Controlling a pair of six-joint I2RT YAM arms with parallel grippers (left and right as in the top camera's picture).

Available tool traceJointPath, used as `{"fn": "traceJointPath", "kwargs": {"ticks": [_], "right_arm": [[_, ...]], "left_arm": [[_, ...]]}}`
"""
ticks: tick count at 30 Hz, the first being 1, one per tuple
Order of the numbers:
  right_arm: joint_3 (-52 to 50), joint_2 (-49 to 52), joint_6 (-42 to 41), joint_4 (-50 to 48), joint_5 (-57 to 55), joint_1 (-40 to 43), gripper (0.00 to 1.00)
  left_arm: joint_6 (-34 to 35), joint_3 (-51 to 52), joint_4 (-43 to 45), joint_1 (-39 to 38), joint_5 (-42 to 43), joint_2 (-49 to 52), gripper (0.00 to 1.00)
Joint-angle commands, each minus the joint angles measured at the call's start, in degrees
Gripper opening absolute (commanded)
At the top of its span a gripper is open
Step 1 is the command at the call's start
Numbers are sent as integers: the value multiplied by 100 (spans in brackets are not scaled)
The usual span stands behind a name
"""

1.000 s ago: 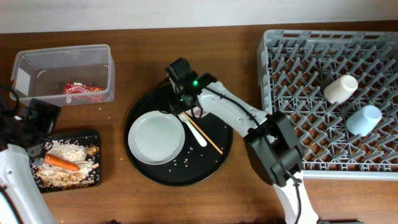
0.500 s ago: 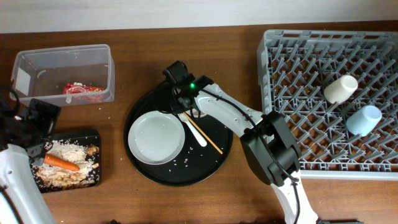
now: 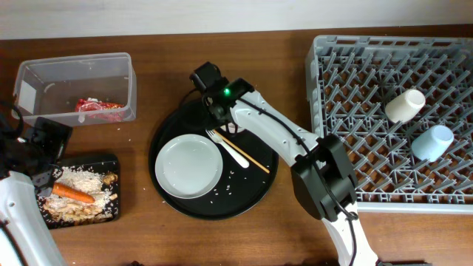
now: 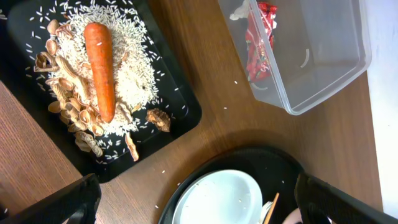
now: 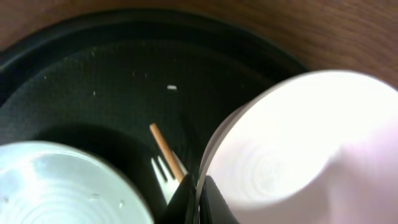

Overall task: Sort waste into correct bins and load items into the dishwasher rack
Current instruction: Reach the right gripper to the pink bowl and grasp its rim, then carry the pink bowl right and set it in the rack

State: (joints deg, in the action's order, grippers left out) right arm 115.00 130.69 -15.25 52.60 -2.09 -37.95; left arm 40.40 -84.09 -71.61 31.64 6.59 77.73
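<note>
The pinkish-white bowl [image 5: 298, 149] fills the right wrist view, tilted, and my right gripper [image 5: 199, 198] is shut on its rim, one finger inside and one outside. Beside it on the round black tray [image 3: 255, 188] lie the pale grey plate [image 3: 191, 166], the white fork [image 3: 225, 145] and a wooden chopstick [image 3: 250, 157]. In the overhead view the right arm [image 3: 255, 122] covers the bowl. My left gripper [image 4: 199, 202] hangs open above the table, near the shallow black tray [image 3: 111, 161] with rice [image 4: 134, 74] and the carrot [image 4: 101, 65]. The clear tub [image 3: 74, 77] holds a red wrapper [image 3: 98, 106].
The grey dishwasher rack [image 3: 355, 111] stands at the right with a white cup [image 3: 404, 105] and a light blue cup [image 3: 432, 142] lying in it. Loose rice grains dot the round tray and the wood by the black tray. A brown chunk [image 4: 158, 118] sits at the rice's edge.
My right gripper has closed onto the bowl's rim. The plate, fork and chopstick have shifted a little to the right on the round tray. The left arm has not moved.
</note>
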Motion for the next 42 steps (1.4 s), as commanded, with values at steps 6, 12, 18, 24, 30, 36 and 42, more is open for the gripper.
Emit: {"fn": "traceJointPath", "kwargs": {"ticks": [6, 12, 18, 24, 30, 36, 42], "right_arm": [[1600, -999, -184, 1585, -33, 424, 4], [1720, -1985, -525, 2959, -422, 1478, 4], [1718, -2605, -761, 4100, -271, 2577, 4], [1449, -2981, -778, 4472, -267, 3434, 4], [588, -3150, -774, 4452, -205, 4461, 4], [-778, -3733, 199, 3499, 1731, 5737, 4], [-2094, -3998, 1552, 2494, 4817, 6926, 4]], "left_arm": [[72, 0, -7, 31, -44, -20, 99], [72, 0, -4, 31, -44, -20, 99], [72, 0, -4, 31, -44, -20, 99], [72, 0, -7, 31, -44, -20, 99], [72, 0, -7, 31, -44, -20, 99], [72, 0, -4, 31, -44, -20, 99], [72, 0, -7, 31, -44, -20, 99]]}}
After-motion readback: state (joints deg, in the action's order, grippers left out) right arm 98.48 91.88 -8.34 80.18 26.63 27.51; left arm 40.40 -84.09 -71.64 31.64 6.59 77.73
